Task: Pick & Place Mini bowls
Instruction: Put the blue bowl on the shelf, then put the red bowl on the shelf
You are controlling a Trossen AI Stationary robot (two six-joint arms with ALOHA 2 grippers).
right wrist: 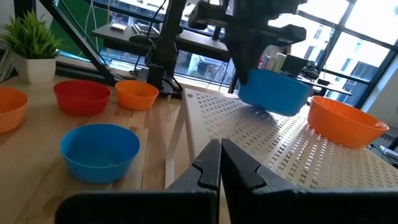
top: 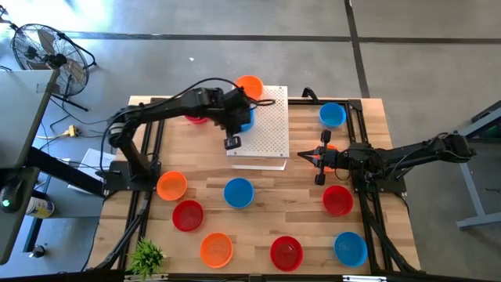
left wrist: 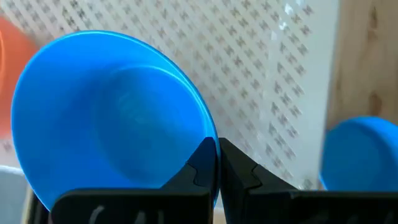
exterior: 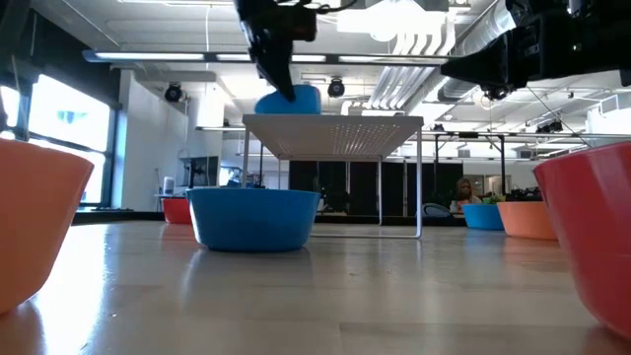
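pinching blue bowl [left wrist: 112, 118] rim: left gripper [left wrist: 217, 163], over white board [top: 266, 129]; right gripper [right wrist: 220, 163] closed, empty.

Two black, slender multi-joint robot arms, each trailing thin dark cables along its links, rise from black metal frame bases. The left gripper [left wrist: 217, 163] and right gripper [right wrist: 220, 163] each end in two matte black, angular fingers with stepped, notched inner edges.

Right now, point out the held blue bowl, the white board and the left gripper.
held blue bowl [left wrist: 112, 118]: left wrist view, inner floor.
white board [top: 270, 125]: high view, perforated top.
left gripper [left wrist: 217, 163]: left wrist view, between shut fingertips.
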